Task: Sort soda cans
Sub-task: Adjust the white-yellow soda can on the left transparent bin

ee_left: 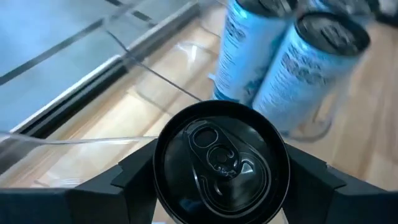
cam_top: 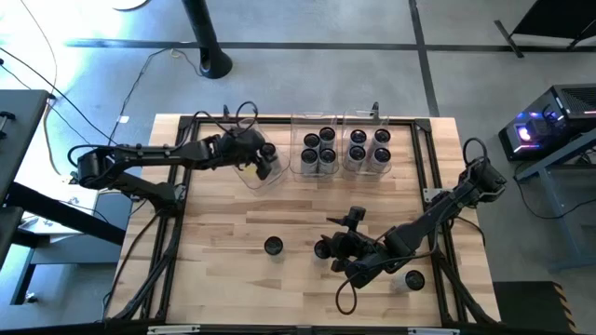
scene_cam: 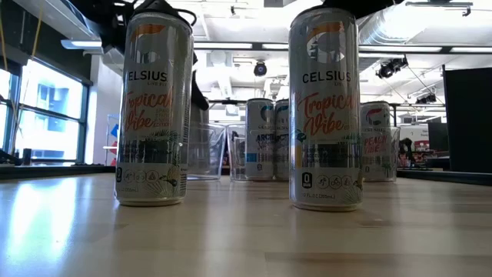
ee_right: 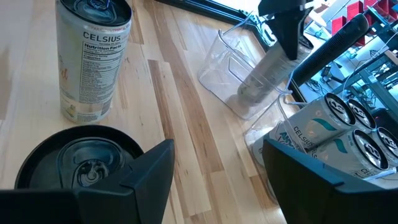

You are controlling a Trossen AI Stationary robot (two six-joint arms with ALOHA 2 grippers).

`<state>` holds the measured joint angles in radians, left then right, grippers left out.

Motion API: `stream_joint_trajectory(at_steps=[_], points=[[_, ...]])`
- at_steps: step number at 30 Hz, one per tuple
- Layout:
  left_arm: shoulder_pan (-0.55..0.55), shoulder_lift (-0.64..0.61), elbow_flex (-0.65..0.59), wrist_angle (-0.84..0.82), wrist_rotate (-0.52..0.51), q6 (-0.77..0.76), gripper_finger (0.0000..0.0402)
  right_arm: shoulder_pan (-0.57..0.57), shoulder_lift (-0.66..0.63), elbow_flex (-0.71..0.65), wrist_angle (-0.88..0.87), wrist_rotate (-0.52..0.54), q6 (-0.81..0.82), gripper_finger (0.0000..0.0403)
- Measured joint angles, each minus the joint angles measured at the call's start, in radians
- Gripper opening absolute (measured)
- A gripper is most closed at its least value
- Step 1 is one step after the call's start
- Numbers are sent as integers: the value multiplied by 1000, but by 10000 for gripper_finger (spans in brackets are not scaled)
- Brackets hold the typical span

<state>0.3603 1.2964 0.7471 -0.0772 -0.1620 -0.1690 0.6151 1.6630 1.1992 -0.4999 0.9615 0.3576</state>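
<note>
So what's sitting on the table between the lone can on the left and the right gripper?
In the high view, bare wood only: nothing stands between the lone can and the right gripper, which sits at another can.

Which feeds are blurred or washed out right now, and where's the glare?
Low view: near cans sharp, far bins soft, bright window glare at the left edge. Left wrist view: the blue cans behind are blurred. High view: pale glare on the floor at left. Right wrist view is clear.
</note>
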Motion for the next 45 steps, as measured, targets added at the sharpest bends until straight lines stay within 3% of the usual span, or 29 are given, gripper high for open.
stream_joint_trajectory(at_steps=[10,18,24,33,45], points=[[-78,5,0,32,-206,-232,249,0,0,0,1,0,0,238],[-102,67,1,41,-268,-337,249,0,0,0,1,0,0,238],[-102,73,2,45,-272,-351,254,0,0,0,1,0,-3,238],[-100,75,2,56,-235,-354,297,0,0,0,4,0,0,238],[-97,75,2,73,-150,-318,311,0,0,0,4,0,-1,238]])
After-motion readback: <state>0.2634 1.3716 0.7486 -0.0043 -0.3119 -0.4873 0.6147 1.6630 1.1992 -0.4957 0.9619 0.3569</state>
